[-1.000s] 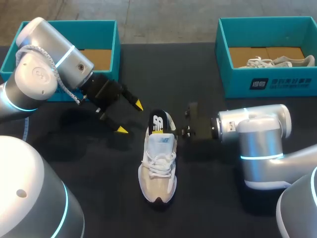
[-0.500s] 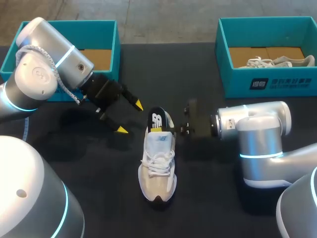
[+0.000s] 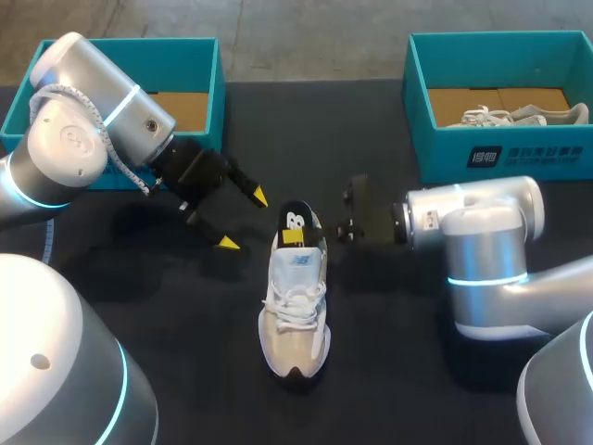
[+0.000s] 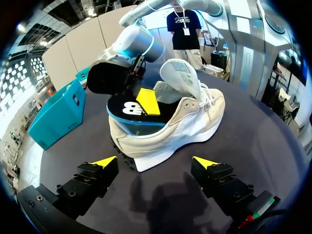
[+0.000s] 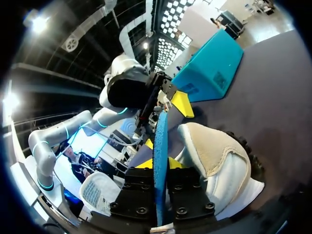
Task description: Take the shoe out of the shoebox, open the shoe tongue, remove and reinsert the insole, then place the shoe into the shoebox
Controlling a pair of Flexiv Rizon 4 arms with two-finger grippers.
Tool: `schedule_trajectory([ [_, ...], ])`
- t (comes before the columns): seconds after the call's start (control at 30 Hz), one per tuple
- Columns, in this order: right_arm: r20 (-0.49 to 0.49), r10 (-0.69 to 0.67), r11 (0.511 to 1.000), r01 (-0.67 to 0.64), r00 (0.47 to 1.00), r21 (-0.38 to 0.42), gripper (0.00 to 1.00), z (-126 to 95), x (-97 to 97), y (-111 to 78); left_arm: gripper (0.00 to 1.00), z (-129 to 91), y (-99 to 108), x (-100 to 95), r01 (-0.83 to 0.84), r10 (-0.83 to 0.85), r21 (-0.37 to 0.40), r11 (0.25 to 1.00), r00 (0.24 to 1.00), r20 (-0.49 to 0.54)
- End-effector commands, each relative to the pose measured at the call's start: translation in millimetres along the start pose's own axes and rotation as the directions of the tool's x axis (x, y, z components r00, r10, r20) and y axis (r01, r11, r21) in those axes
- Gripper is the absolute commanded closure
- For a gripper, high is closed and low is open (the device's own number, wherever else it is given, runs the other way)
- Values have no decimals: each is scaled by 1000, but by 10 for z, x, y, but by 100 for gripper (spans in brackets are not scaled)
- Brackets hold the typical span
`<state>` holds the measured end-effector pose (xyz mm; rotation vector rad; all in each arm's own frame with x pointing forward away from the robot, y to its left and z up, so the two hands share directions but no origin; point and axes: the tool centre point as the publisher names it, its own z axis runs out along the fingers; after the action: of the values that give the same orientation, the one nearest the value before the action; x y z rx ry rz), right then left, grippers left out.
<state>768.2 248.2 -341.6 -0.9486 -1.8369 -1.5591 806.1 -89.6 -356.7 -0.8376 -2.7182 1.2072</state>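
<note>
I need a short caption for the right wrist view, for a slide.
Right gripper clamps the insole beside the heel of the shoe.

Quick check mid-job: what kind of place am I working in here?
Probably a robot test bench for shoe handling: a dark table, two teal shoeboxes, and a sneaker whose insole my right gripper holds.
</note>
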Motion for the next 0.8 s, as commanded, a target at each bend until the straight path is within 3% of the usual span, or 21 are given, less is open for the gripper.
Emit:
schedule_trajectory([
  [0.03, 0, 3, 1000, -3, 1000, 11, 100, 2, -14, 33, 0, 1, -2, 4, 0, 0, -3, 1000, 1000, -1],
  [0.4, -16, 25, 999, -25, 1000, 21, 100, 28, -49, -3, 0, 1, -2, 4, 0, 0, -3, 1000, 1000, -1],
  [0.8, -22, 75, 997, -75, 997, 20, 100, 27, -20, -274, 0, 1, -2, 4, 0, 0, -3, 1000, 1000, -1],
])
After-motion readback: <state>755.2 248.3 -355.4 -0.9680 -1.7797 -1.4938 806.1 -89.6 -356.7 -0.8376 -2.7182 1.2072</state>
